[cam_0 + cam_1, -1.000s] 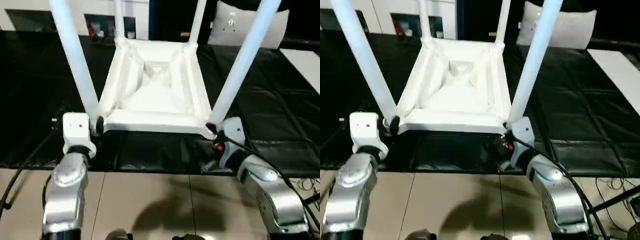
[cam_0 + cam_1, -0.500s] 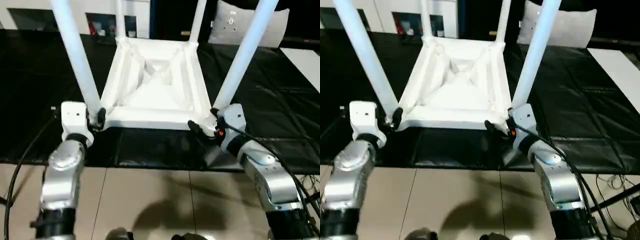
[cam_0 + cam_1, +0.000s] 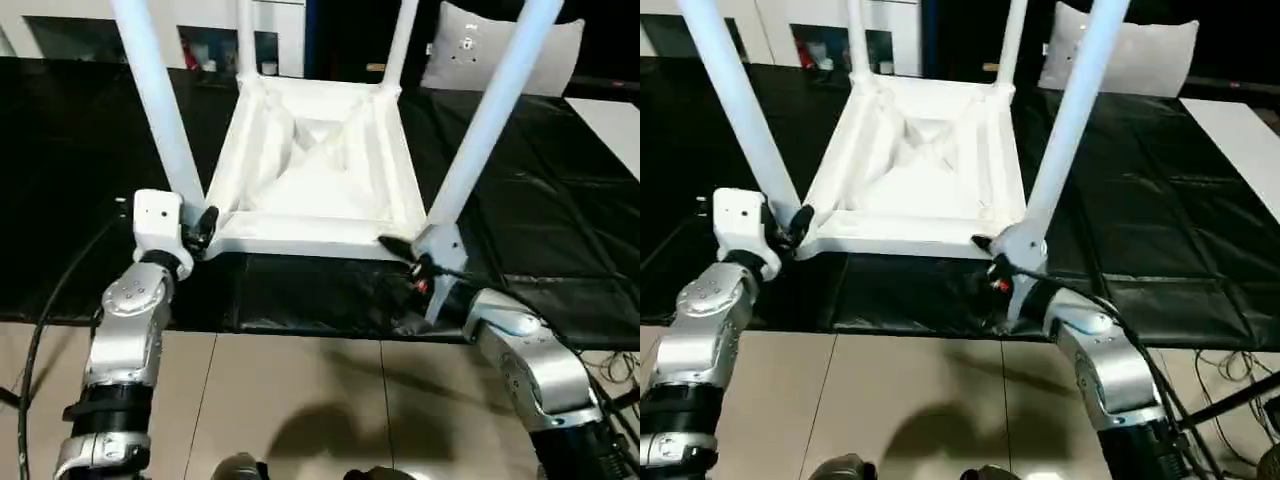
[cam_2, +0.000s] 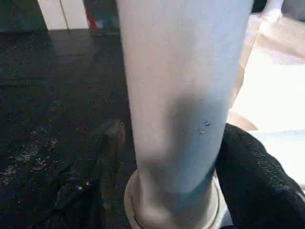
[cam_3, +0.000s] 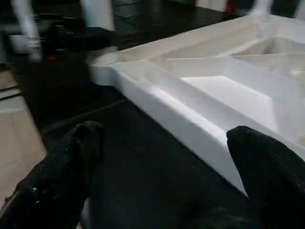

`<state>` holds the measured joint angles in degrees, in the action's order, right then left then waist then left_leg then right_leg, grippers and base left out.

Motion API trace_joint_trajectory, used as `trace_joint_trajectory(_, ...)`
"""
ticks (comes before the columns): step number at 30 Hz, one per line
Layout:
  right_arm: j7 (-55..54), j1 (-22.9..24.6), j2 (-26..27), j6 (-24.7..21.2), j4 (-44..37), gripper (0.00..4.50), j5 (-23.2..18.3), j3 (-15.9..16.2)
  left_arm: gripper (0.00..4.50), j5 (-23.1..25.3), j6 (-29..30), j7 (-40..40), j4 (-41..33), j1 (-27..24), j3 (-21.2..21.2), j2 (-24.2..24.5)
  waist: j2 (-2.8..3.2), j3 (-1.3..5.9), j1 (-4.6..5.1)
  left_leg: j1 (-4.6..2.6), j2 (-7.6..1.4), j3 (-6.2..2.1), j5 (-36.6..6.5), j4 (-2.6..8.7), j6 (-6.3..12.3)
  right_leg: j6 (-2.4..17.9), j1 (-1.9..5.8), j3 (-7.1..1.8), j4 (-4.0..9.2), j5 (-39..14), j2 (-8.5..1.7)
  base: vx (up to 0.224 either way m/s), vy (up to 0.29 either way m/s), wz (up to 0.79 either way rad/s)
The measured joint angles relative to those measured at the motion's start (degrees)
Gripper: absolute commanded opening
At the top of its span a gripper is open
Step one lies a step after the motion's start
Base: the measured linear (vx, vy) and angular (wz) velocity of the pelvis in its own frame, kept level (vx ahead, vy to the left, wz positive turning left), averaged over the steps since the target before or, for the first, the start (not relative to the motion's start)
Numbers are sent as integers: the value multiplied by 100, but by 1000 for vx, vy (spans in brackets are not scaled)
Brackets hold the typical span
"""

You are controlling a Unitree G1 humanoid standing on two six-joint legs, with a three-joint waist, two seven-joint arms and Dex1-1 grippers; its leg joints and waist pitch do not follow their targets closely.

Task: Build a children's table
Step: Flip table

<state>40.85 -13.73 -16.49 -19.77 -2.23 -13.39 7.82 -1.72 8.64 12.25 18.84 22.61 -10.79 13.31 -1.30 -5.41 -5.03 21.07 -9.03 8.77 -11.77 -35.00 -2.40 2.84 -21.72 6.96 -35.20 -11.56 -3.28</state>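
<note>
The white children's table (image 3: 315, 170) lies upside down on the black mat, its ribbed underside up and its legs standing in the corner sockets. My left gripper (image 3: 190, 228) is at the base of the near-left leg (image 3: 160, 110). In the left wrist view that leg (image 4: 181, 95) sits in its socket, with a black finger (image 4: 252, 181) pressed against it. My right gripper (image 3: 408, 265) is open at the near-right corner, below the near-right leg (image 3: 490, 120). In the right wrist view its fingers (image 5: 76, 157) are spread wide before the table's near rim (image 5: 190, 119), holding nothing.
A grey pillow (image 3: 500, 45) leans at the back right and a white cabinet (image 3: 220, 40) stands behind the table. The black mat (image 3: 560, 200) ends at tan floor (image 3: 300, 400) just below my arms. Cables (image 3: 40, 320) trail by both arms.
My right gripper has swung in closer along the table's near rim at the near-right corner. The left gripper stays at the near-left leg's base. The camera has shifted a little.
</note>
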Motion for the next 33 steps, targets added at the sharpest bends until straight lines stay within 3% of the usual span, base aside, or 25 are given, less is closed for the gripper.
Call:
trace_joint_trajectory(6,93,-149,-1,2,77,450,-46,5,211,-123,-22,1,77,28,-4,0,-3,2,3,-1,-6,8,4,0,1,3,-4,-1,-5,2,0,0,0,0)
trace_joint_trajectory(13,65,-202,77,40,167,450,-44,55,204,-276,74,-95,67,60,-84,-110,4,5,-8,-1,-7,12,6,0,3,4,-4,-1,-5,3,0,0,0,0)
trace_joint_trajectory(18,-111,-200,155,39,264,450,8,62,203,-528,589,-402,-288,44,-300,-496,23,15,-8,0,-8,18,6,0,3,5,-5,-4,-4,3,0,0,0,0)
trace_joint_trajectory(25,-273,-200,240,-40,266,450,-3,60,203,-1166,1467,-871,-784,64,-596,-1142,135,79,-18,4,-7,42,21,2,43,2,-13,-16,5,1,-4,0,0,0)
trace_joint_trajectory(29,-416,-208,306,-208,325,450,-25,-27,203,-1748,1898,-1024,-1039,95,-873,-1610,135,81,-47,2,-8,42,26,2,47,-4,-9,-15,1,-1,-4,0,0,0)
trace_joint_trajectory(33,-609,-281,381,-207,521,450,9,-69,203,-1924,2137,-999,-1134,89,-885,-1672,126,86,-75,1,-8,42,35,2,57,-24,-8,-15,8,-3,-4,0,0,0)
